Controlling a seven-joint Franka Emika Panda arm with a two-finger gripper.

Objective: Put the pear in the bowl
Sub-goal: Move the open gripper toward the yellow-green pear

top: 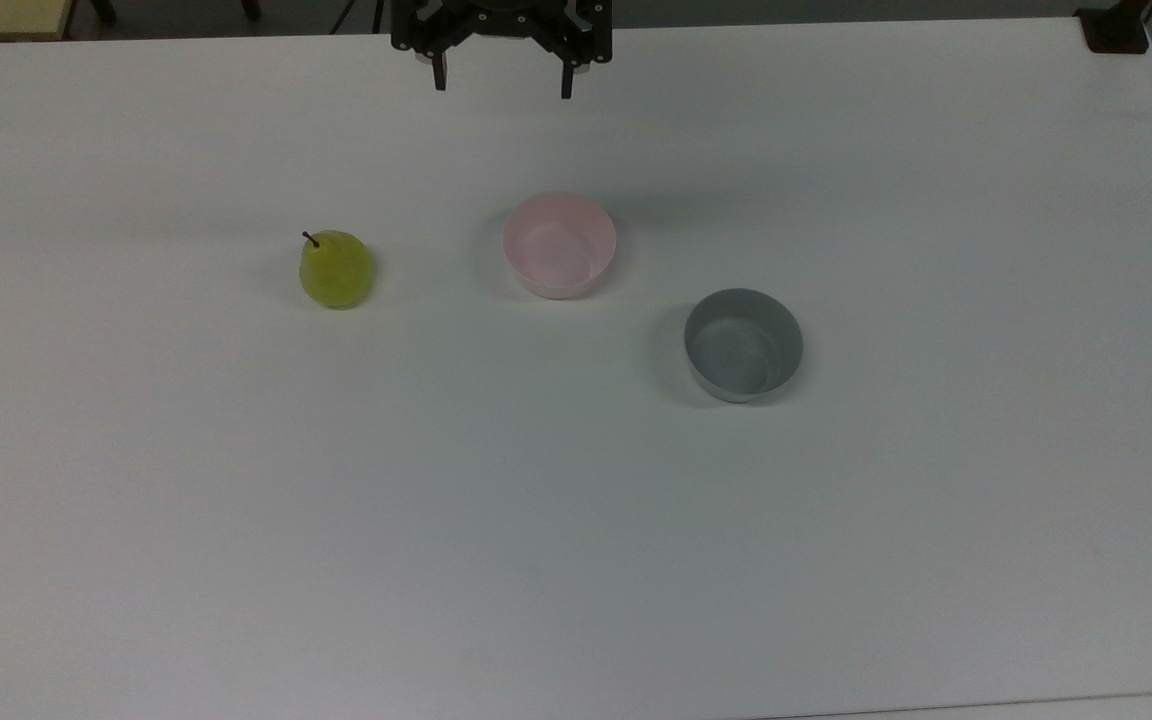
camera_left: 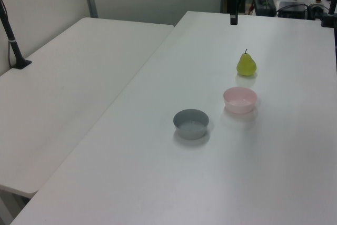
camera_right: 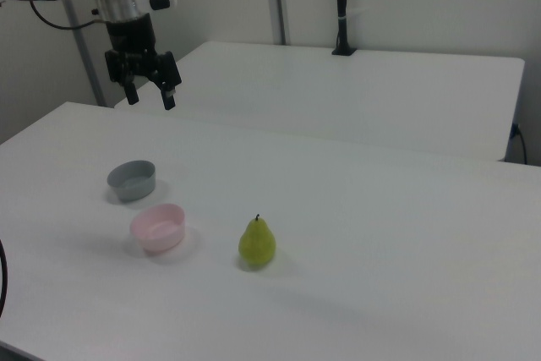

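Nothing done yet: pear untouched, bowl empty.
The pear [top: 335, 269] stands on the surface [top: 576, 560], apart from the pink bowl [top: 560, 245]; the gripper [top: 503, 80] hangs high with fingers apart, holding nothing.

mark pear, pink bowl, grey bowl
pear [top: 336, 272], top view, middle of its body
pink bowl [top: 560, 245], top view, inside floor
grey bowl [top: 743, 346], top view, inside floor

A grey bowl [top: 744, 345] sits upright on the white table [top: 536, 560], with a second table [camera_left: 68, 88] alongside
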